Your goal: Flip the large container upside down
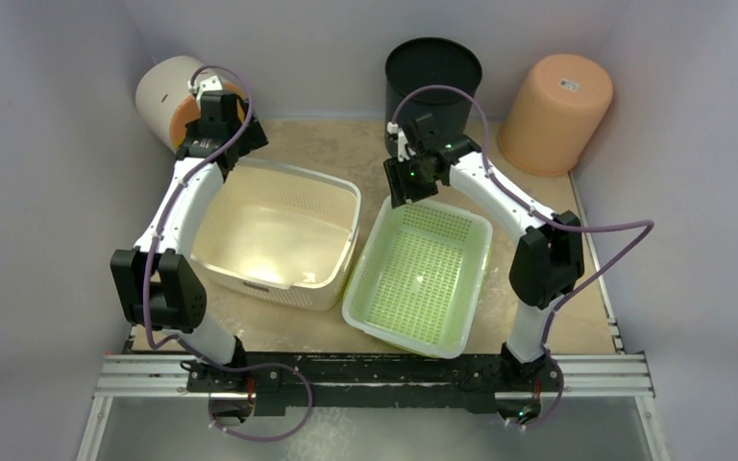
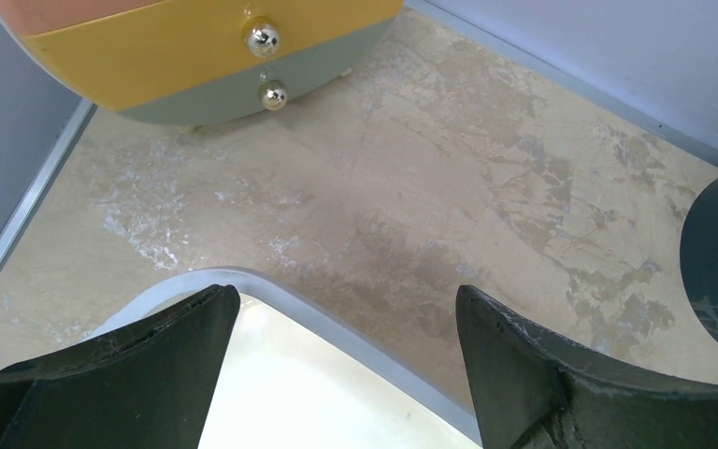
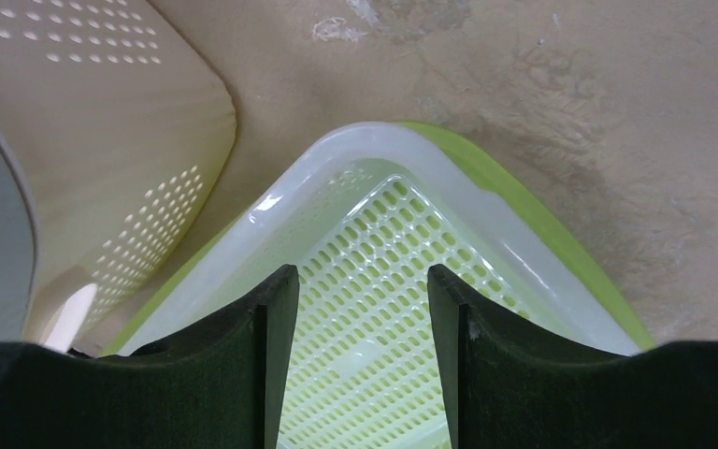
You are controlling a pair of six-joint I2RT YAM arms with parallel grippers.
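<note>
The large container (image 1: 279, 230) is a cream-beige rectangular basket standing upright, mouth up, on the left half of the table. My left gripper (image 1: 213, 163) hovers over its far left corner. In the left wrist view that gripper (image 2: 346, 299) is open wide, with the container's rounded corner rim (image 2: 337, 323) below the gap between its fingers, apart from both. My right gripper (image 1: 408, 187) is open over the far left corner of the white perforated basket (image 3: 402, 234). Nothing lies between its fingers (image 3: 276, 327). The large container's perforated wall (image 3: 103, 140) shows at the upper left of the right wrist view.
The white perforated basket sits inside a lime-green tub (image 1: 418, 274) just right of the large container. At the back stand a black round bin (image 1: 432, 82), an upturned orange bucket (image 1: 555, 110), and a white drum lying on its side (image 1: 168, 96). Walls close three sides.
</note>
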